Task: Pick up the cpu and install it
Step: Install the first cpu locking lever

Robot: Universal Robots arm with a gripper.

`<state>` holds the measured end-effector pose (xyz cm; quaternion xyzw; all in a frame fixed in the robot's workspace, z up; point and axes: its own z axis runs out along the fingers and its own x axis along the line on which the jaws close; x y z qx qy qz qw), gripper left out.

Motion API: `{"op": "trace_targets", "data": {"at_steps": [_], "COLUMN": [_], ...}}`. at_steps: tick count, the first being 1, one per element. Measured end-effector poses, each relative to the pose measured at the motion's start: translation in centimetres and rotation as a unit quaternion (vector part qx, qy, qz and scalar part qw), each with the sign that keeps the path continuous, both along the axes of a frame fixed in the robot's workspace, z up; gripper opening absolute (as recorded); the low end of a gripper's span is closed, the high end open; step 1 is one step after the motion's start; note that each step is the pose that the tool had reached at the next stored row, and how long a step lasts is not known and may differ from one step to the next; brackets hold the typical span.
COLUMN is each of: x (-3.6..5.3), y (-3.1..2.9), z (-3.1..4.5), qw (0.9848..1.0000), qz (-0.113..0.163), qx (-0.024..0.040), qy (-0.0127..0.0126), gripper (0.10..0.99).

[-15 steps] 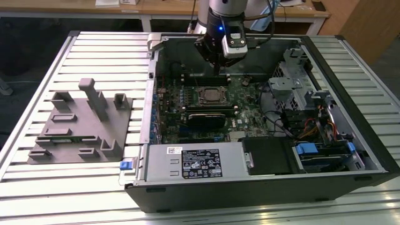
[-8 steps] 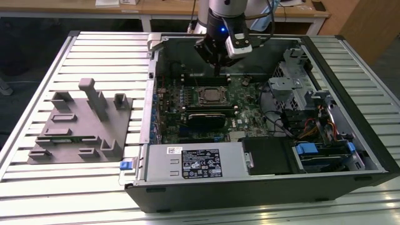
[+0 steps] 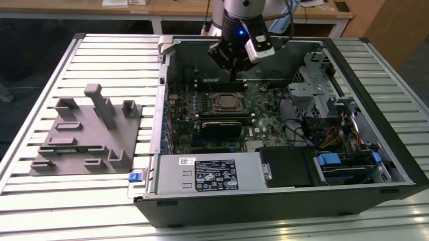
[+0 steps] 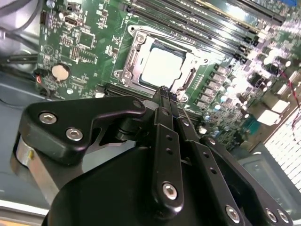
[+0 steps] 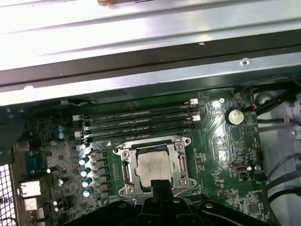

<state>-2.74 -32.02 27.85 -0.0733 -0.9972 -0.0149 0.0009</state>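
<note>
The cpu [image 3: 226,102] lies flat in its metal socket frame on the green motherboard inside the open computer case. In both wrist views its pale silver top [image 4: 162,66] [image 5: 153,165] faces up within the frame. My gripper [image 3: 232,76] hangs above the board, a little behind the socket in the exterior view. Its two black fingers [image 4: 164,101] are pressed together with nothing between them. Their tips [image 5: 160,187] point at the near edge of the socket frame.
A grey fixture [image 3: 84,133] stands on the slatted table at the exterior view's left of the case. Inside the case are memory slots [image 5: 136,123], a silver-grey box with a white label [image 3: 214,173], drive cages and cables [image 3: 335,125]. Case walls [image 3: 164,100] ring the board.
</note>
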Motion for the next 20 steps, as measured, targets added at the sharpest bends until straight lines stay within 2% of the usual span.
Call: {"op": "trace_targets", "data": {"at_steps": [5,9,12,16,20], "x": [-0.49,-1.09,-1.41,-1.53,-2.67], "y": [0.00,0.00,0.00,-0.01,0.00], "z": [-0.02,-0.02,-0.04,-0.08,-0.12], "qw": [0.9999,0.9999,0.9999,0.9992,0.9992], "qz": [0.011,0.011,0.014,0.040,0.040], "qx": [0.0000,0.0000,0.0001,0.0002,0.0001], "qy": [-0.0009,-0.0053,-0.0058,-0.0057,-0.0071], "gripper": [0.106,0.106,0.106,0.106,0.106]}}
